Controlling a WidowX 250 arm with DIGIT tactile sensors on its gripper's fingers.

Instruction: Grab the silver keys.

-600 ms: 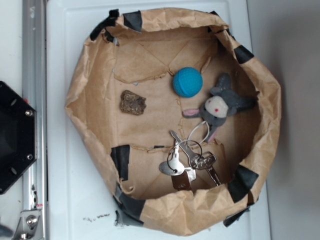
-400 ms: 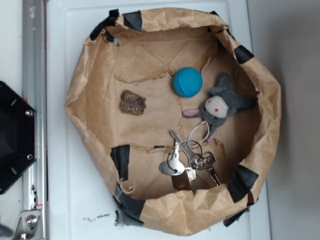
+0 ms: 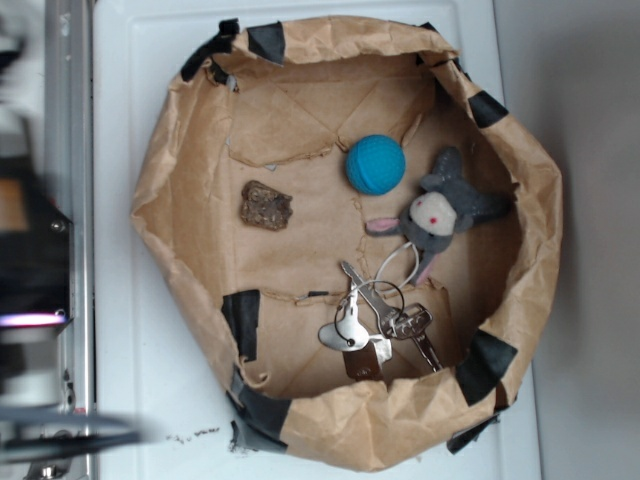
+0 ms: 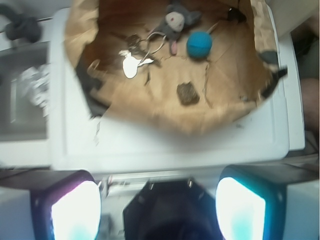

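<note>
While the claw (image 4: 158,210) stands wide open and empty, well short of the bin (image 4: 150,125), approach should clear the near wall, then descend square over the keys (image 4: 132,60). Keys lie on the bin floor, slightly left of the claw's line, beside the donkey (image 4: 176,21).

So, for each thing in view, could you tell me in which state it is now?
silver keys: lying flat in the bin, not grasped, a thin white ring beside them
plush donkey: lying on the bin floor
blue ball: resting on the bin floor, apart from the keys
brown chunk: lying alone
paper bin: open at the top, walls crumpled
tool: open, outside the bin, holding nothing
</note>
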